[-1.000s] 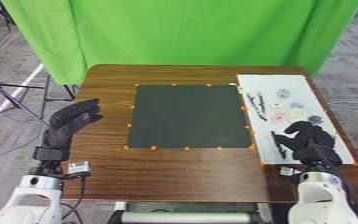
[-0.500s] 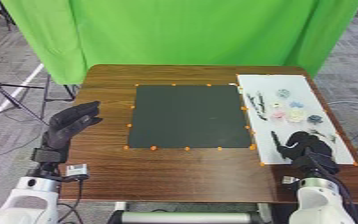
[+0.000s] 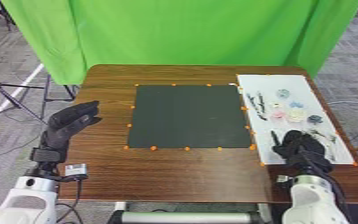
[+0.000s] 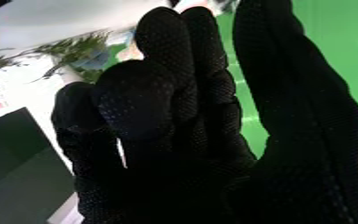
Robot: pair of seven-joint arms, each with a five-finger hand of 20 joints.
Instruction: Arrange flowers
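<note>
The left hand [image 3: 71,119] stands over the table's left edge with fingers relaxed and nothing in it. Over the near part of the white board [image 3: 274,82] is the right hand [image 3: 302,146], beside a dark slim stem [image 3: 276,138]. In the right wrist view the right hand [image 4: 158,130] has extended, slightly bent fingers and a raised thumb, holding nothing. Farther up the board lie a pink flower [image 3: 278,115], a pale yellow one [image 3: 296,115], a dark blue-grey one [image 3: 315,119], a light blue one [image 3: 296,105] and a grey-green one [image 3: 283,93]. Green foliage [image 4: 78,47] shows beyond the fingers.
A dark green mat [image 3: 189,117] edged with orange dots covers the middle of the brown table [image 3: 184,175]. Dark twigs [image 3: 257,106] lie on the board's left side. A green curtain [image 3: 193,35] hangs behind the table.
The right hand has come down toward the board and closed a little. The left hand has barely moved.
</note>
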